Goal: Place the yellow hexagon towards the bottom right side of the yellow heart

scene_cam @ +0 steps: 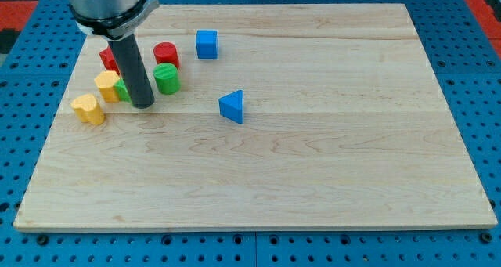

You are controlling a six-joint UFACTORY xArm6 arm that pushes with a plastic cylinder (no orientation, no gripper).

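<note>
Yellow heart block (pixel 88 109) nearest, table's (pixel 313 181) left | yellow hexagon block (pixel 107 86) just up-right of it, green block between it and my tip | no fingers, rod only | progress: hexagon not yet at heart's bottom right; push left to do.

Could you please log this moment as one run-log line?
my tip: beside green block | yellow heart: lower left of hexagon | placement: not done
</note>
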